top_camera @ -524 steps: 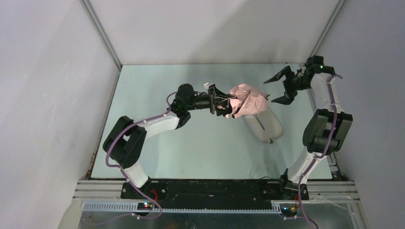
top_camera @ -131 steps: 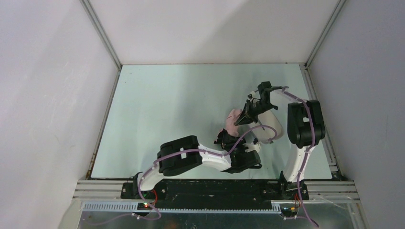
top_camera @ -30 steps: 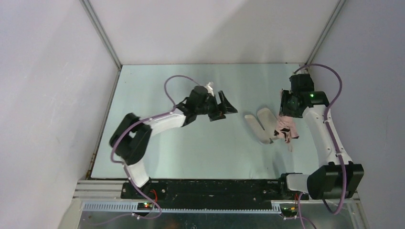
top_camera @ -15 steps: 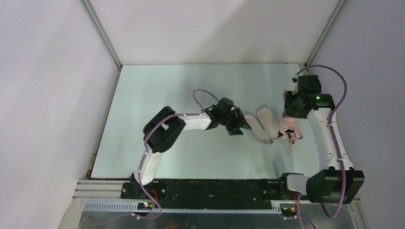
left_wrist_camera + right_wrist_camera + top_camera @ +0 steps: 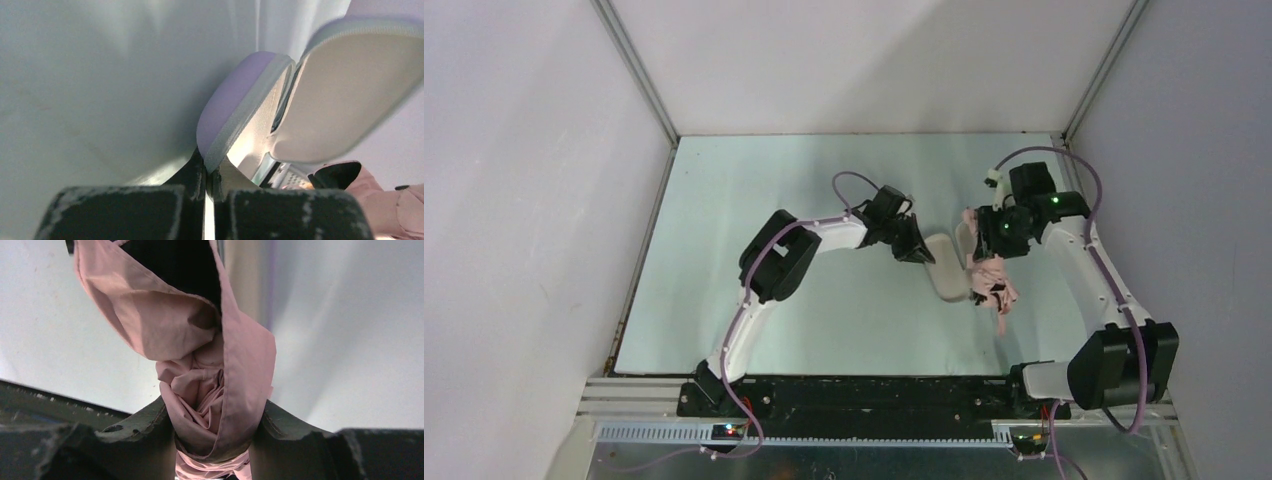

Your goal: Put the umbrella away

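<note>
The umbrella (image 5: 990, 281) is a crumpled pale pink bundle with a black underside, and it hangs from my right gripper (image 5: 1001, 237). In the right wrist view the right gripper (image 5: 216, 426) is shut around the bunched fabric of the umbrella (image 5: 200, 345). A pale lilac hard case (image 5: 946, 268) lies open in two halves just left of the bundle. My left gripper (image 5: 918, 249) is at the case's left end. In the left wrist view the left gripper (image 5: 210, 172) is shut on the rim of the case's lilac half (image 5: 232, 107). The other half (image 5: 350, 85) stands raised beyond it.
The pale green table (image 5: 754, 220) is walled by white panels at the back and on both sides. A metal rail (image 5: 874, 395) with the arm bases runs along the near edge. The left arm (image 5: 784, 250) stretches across the middle of the table.
My left gripper has moved down to the case and shut on its rim. My right arm has carried the umbrella left, up against the open case.
</note>
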